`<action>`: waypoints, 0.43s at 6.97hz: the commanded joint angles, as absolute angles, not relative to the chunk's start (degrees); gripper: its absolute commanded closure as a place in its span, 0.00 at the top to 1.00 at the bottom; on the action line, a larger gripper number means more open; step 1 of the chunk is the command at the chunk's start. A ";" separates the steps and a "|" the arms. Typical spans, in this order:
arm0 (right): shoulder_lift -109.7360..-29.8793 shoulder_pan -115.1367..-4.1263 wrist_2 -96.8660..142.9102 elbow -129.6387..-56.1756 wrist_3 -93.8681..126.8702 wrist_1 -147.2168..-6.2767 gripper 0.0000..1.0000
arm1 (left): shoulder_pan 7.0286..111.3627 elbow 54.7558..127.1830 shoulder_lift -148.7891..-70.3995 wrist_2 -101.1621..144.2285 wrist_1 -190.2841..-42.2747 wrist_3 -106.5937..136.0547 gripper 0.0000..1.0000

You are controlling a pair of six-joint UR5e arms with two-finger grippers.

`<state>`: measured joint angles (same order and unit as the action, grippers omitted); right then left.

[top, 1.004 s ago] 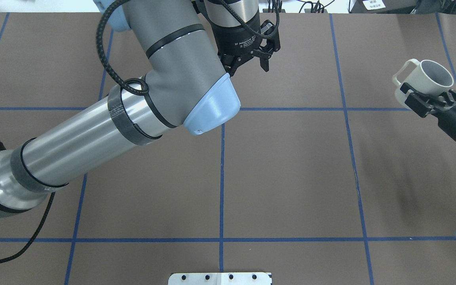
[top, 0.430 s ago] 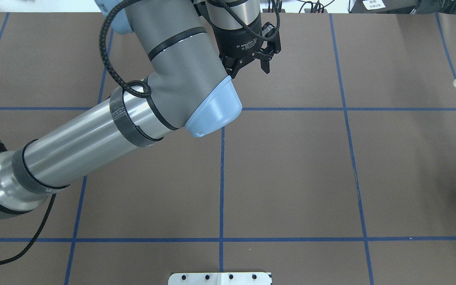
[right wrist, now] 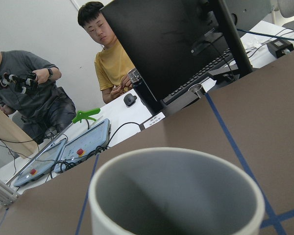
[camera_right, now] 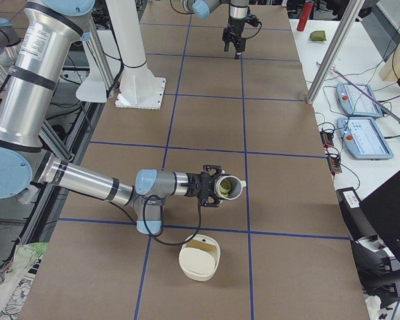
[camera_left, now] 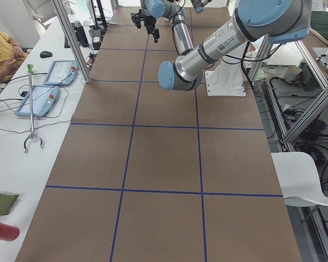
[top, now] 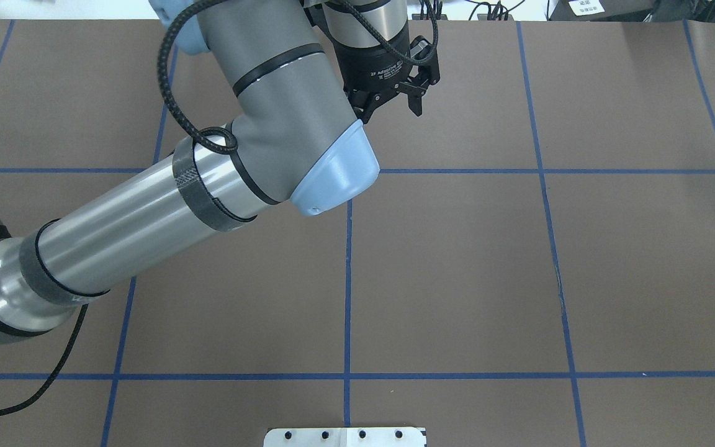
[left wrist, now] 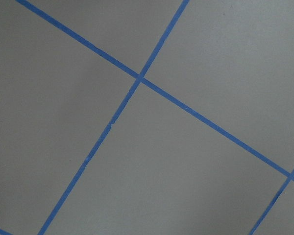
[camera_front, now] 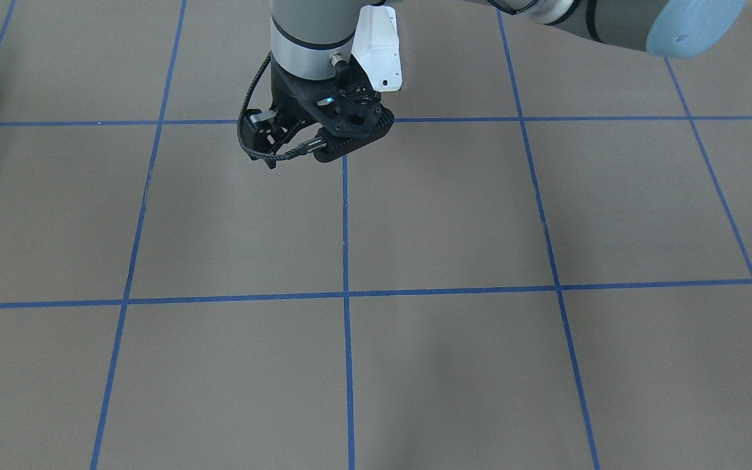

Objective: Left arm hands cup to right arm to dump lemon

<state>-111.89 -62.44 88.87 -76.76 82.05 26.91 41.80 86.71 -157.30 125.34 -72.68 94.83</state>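
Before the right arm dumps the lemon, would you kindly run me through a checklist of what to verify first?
1. cup held by the right end effector: it sits at the tip, tilted on its side, but the exterior right view does not settle whether the grip is shut. Cannot tell.
2. lemon inside the cup: yellow-green shows within the rim. Ok.
3. cup mouth above the white container: only one view shows both, and depth is unclear. Cannot tell.
4. left end effector out of the way: open, empty, at the other end of the table from the cup. Ok.
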 commanded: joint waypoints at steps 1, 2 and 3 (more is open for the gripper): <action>-114.16 -65.64 90.60 -73.74 96.31 32.24 0.17 | 41.49 86.84 -157.32 125.33 -72.69 95.27 1.00; -114.26 -69.13 95.14 -72.61 101.98 34.00 0.17 | 41.48 86.92 -157.41 125.33 -72.69 95.45 1.00; -114.17 -69.95 95.97 -72.25 109.18 34.01 0.18 | 41.48 86.92 -157.41 125.25 -72.69 95.54 1.00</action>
<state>-114.05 -68.04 93.79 -72.97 100.88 33.20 41.52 86.88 -157.38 125.31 -72.69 95.37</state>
